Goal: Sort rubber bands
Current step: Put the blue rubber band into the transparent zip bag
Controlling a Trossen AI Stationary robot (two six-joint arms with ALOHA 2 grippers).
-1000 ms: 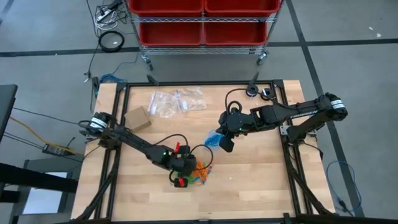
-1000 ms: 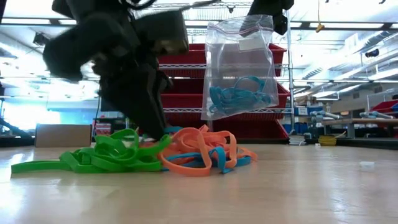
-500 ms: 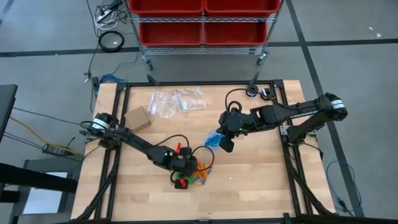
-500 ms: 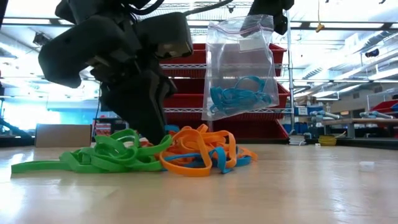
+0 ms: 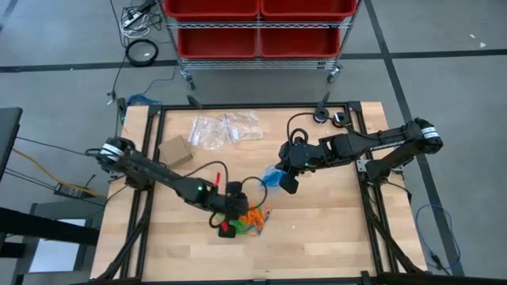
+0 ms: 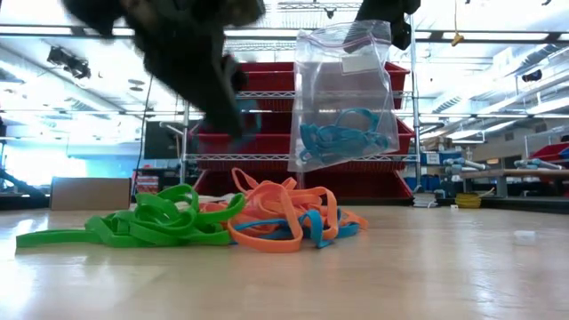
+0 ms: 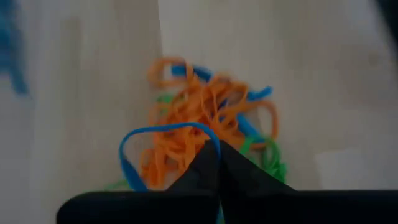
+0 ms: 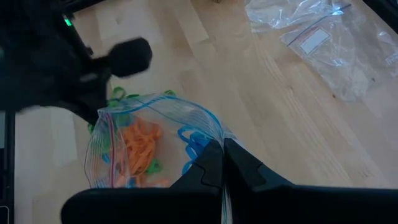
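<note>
Left wrist view: left gripper is pinched closed on one blue band, lifted off the rubber bands clumped near the table's front edge. Light, stretchy, prone to tangling; grip single loops. Right gripper is clamped on a clear bag.

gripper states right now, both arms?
Left gripper: closed on a blue rubber band, lifted above the pile.
Right gripper: closed on the clear bag, held open in the air.

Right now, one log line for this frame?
left gripper: shut on blue rubber band, lifted over pile | right gripper: shut on clear bag, aloft
</note>
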